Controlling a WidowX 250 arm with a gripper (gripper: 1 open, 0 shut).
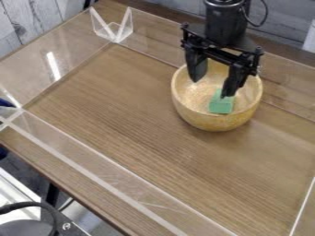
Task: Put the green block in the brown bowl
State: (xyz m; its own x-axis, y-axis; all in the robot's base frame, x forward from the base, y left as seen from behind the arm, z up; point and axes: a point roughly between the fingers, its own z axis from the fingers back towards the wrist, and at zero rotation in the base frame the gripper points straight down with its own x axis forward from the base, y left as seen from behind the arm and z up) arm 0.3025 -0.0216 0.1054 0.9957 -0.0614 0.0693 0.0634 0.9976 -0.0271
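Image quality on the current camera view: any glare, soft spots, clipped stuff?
Camera view: pale glare streaks on the clear strips at the table's left edge; bowl interior shaded toward the jaws; block edges soft at this resolution; arm cut off by the top border.

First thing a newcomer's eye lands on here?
Probably the round tan bowl in the upper right part of the view, with the bright green block lying inside it. Next, the black gripper right above, its jaws spread wide over the bowl. Then perhaps the small clear-sided shape with white edges at the table's far side, upper left of the bowl.
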